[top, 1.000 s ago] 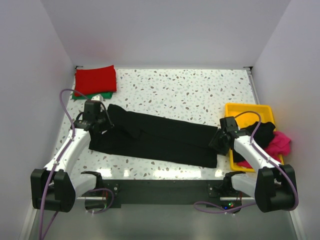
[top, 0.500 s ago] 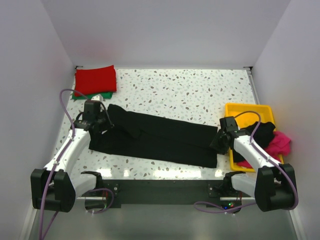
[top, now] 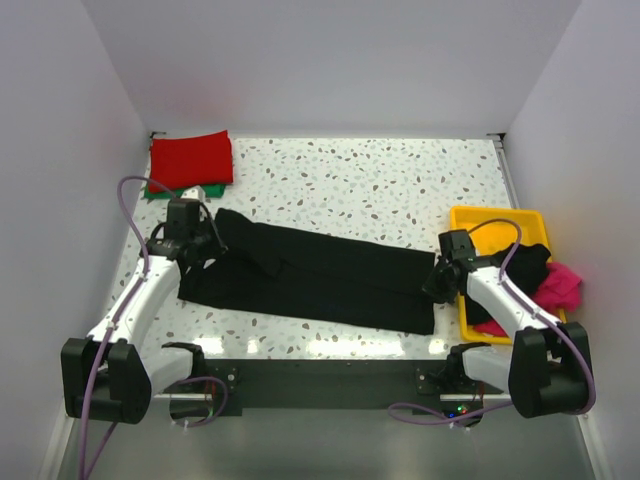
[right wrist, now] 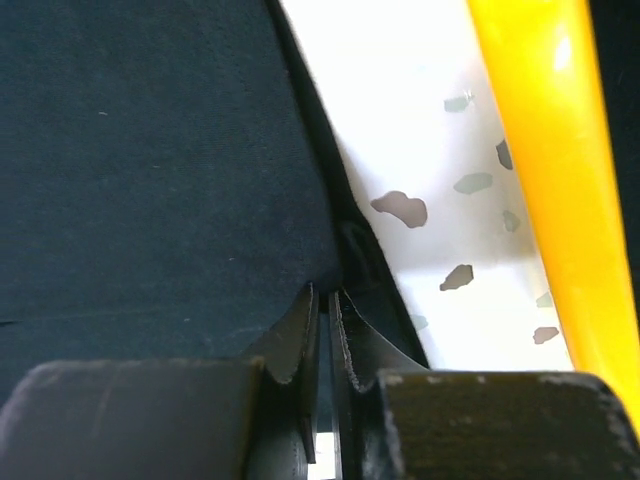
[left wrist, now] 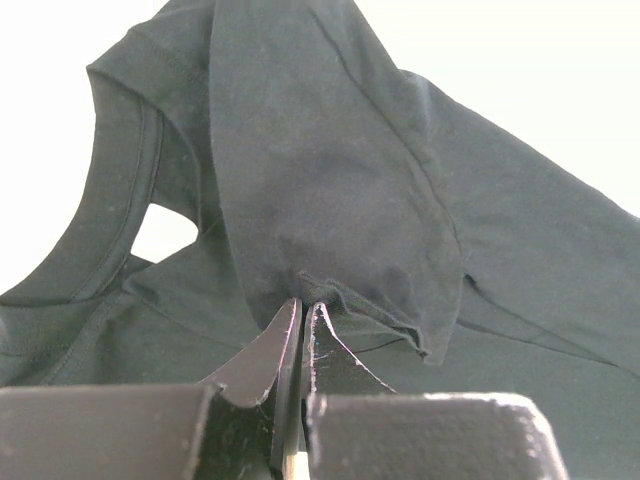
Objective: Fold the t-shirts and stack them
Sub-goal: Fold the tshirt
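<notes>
Gripping black t-shirt (top: 320, 275): left fingers (left wrist: 265, 360), right fingers (right wrist: 295, 345); yellow tray (top: 495, 215) holds pink shirt (top: 562, 283), black shirt (top: 530, 265).

t-shirts (top: 320, 275) 5 | yellow tray (top: 497, 214) 1 | arms (top: 135, 300) 2

White table top (top: 380, 185) flecked with grey and brown; plain pale back wall (top: 330, 60), left wall (top: 50, 200) and right wall (top: 590, 150); dark strip (top: 320, 378), perhaps metal, along the near edge; bright, even light.
</notes>
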Motion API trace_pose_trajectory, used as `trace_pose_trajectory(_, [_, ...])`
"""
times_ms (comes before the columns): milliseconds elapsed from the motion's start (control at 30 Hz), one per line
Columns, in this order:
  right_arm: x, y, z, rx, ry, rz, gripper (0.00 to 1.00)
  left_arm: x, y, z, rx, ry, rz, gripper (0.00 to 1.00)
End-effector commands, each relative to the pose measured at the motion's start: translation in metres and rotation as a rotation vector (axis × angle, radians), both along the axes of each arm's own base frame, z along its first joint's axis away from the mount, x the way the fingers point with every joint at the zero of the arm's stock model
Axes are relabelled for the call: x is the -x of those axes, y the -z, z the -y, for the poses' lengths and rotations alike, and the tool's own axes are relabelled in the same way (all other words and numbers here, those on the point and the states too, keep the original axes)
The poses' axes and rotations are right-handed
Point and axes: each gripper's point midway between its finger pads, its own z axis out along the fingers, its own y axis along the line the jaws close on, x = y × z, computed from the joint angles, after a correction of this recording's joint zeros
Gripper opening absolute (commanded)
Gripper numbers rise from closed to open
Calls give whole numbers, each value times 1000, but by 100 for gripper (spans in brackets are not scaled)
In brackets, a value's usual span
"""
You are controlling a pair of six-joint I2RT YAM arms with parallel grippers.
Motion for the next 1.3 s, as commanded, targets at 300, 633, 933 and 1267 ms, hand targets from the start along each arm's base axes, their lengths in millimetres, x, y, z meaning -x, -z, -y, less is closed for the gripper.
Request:
trace_pose_trajectory(300, [-41,-33,3,38,-13,97,1,-38,-45,4,21,12,123,0])
trace_pose_trajectory(633, [-101,-67,9,59,19,196,0,-96,-100,10,51,6,222,0])
trace_pose_trajectory(933, [-151,-89,17,65,55,246,0,-137,-152,11,84,-21,307,0])
trace_pose_trajectory(1267, [-167,-93,36,60,93,266,0,-137,-146,10,86,-26,302,0])
